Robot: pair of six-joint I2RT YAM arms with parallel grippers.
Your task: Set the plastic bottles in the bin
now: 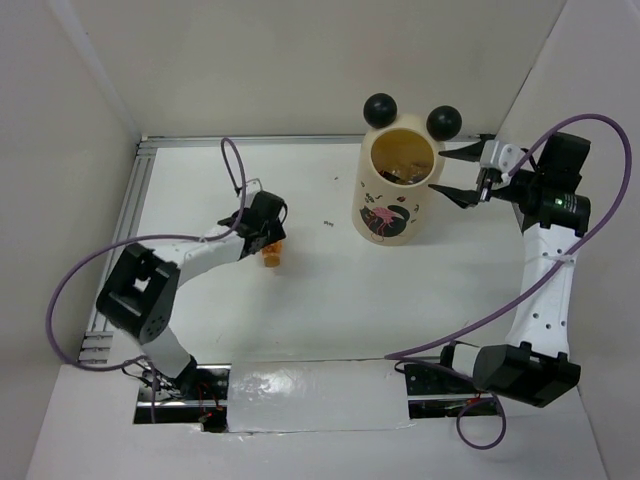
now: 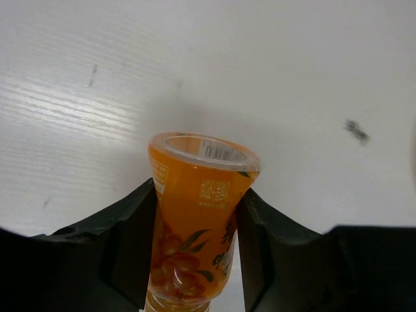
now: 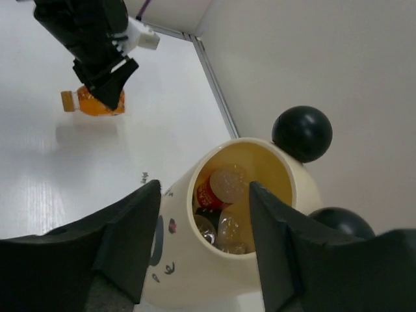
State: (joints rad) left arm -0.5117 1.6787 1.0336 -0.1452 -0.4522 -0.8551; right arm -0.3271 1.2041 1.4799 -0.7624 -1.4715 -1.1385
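A short orange bottle (image 2: 195,227) is held just above the white table, left of centre (image 1: 270,258). My left gripper (image 2: 198,190) is shut on the orange bottle, one black jaw pressed to each side of its body. The cream bin (image 1: 385,215) with two black ball ears stands at the back right. Inside its yellow interior lie several plastic bottles (image 3: 224,192), one with a red label. My right gripper (image 1: 440,173) hangs open and empty just right of the bin's rim. In the right wrist view the bin's mouth (image 3: 286,172) shows between its fingers.
A metal rail (image 1: 125,215) runs along the table's left edge. White walls close in the back and both sides. A small dark mark (image 1: 327,223) sits on the table between the orange bottle and the bin.
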